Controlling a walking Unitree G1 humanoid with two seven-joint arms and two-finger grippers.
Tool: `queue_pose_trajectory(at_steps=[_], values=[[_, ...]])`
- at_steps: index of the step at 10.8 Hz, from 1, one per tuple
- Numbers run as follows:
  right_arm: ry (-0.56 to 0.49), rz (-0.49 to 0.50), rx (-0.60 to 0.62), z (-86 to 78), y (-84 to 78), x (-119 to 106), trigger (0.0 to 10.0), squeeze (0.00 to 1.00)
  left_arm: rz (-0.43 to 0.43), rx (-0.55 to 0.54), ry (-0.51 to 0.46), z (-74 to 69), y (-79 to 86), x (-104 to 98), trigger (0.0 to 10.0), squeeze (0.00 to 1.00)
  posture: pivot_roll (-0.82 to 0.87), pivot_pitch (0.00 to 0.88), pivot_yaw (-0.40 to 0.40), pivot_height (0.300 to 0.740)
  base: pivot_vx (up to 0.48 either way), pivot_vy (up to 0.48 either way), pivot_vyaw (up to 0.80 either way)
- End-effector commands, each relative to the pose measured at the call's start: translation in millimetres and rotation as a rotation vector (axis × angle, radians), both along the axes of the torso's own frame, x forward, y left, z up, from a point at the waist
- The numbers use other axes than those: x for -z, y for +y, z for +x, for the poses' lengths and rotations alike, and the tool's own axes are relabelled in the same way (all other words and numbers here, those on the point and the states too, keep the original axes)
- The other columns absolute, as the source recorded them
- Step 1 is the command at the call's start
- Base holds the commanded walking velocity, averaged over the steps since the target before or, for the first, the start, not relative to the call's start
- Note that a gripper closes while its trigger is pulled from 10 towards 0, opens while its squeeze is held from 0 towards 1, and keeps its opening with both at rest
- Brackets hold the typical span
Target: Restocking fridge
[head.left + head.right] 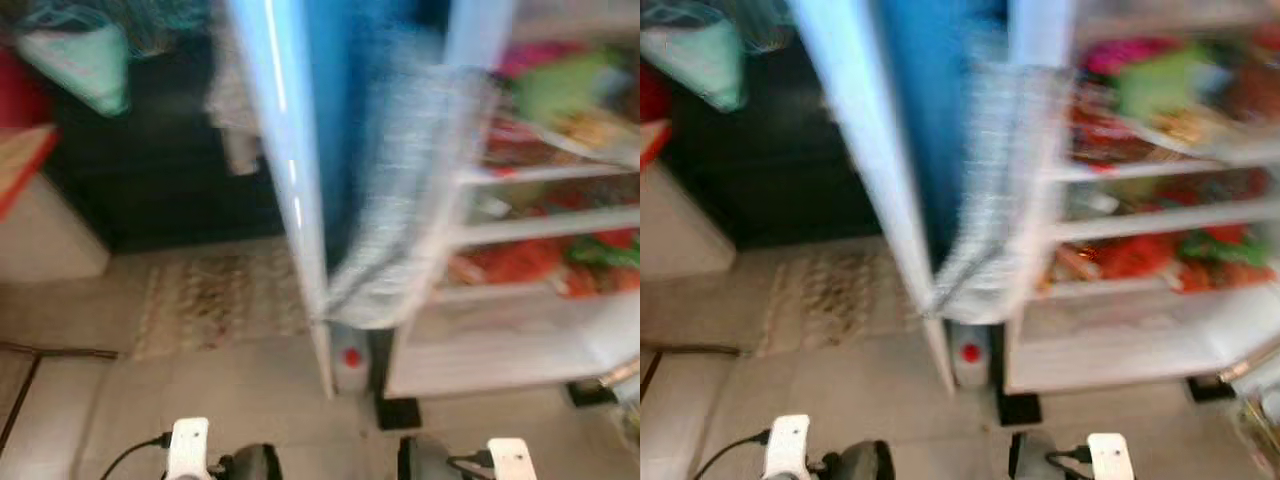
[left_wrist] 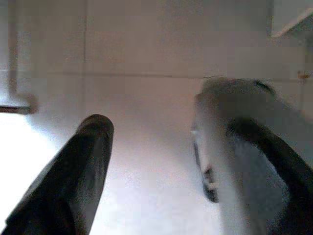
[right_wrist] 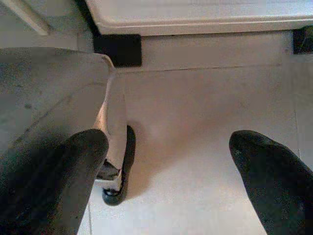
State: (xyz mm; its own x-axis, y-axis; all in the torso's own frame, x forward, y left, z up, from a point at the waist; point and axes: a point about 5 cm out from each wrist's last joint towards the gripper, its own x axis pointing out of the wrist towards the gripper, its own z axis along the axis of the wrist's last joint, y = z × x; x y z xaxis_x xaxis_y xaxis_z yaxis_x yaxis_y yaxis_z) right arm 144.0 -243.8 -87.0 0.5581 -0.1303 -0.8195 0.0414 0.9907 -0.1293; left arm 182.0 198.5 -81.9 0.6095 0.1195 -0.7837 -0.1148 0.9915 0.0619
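Left eye view, blurred: fridge (image 1: 520,340) stands upright ahead and to the right, long axis vertical, open side facing the robot. Its blue door (image 1: 300,150) is swung out toward the left, with clear, shiny plastic wrap (image 1: 400,200) hanging on its inner side. White shelves (image 1: 545,225) hold red and green packaged goods, too blurred to identify. A patterned mat (image 1: 215,300) lies on the pale tiled floor (image 1: 200,390) left of the door. Left end effector (image 2: 161,161) hangs low over the floor, fingers spread wide, empty. Right end effector (image 3: 168,171) likewise hangs wide apart and empty, near the fridge's base.
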Motion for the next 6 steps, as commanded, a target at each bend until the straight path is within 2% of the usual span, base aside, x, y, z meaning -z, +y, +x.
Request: queue_pose_trajectory(at_steps=[1, 2, 6], values=[[0.009, 0.04, -0.028, -1.8, 11.6, 3.5, 10.0, 0.0, 0.004, 0.01, 0.047, -10.0, 1.8, 4.9, 10.0, 0.0, -0.14, 0.05, 0.105, 0.626, 0.0, 0.0, 0.0], [-0.008, 0.051, -0.019, -1.2, 12.4, 3.0, 10.0, 0.0, 0.004, 0.011, 0.048, -10.5, 2.4, 5.1, 10.0, 0.0, -0.14, 0.044, 0.108, 0.631, 0.0, 0.0, 0.0], [0.004, 0.05, -0.025, -1.1, 11.9, 3.2, 10.0, 0.0, -0.001, 0.015, 0.046, -10.4, 2.1, 5.0, 10.0, 0.0, -0.14, 0.067, 0.101, 0.716, 0.0, 0.0, 0.0]])
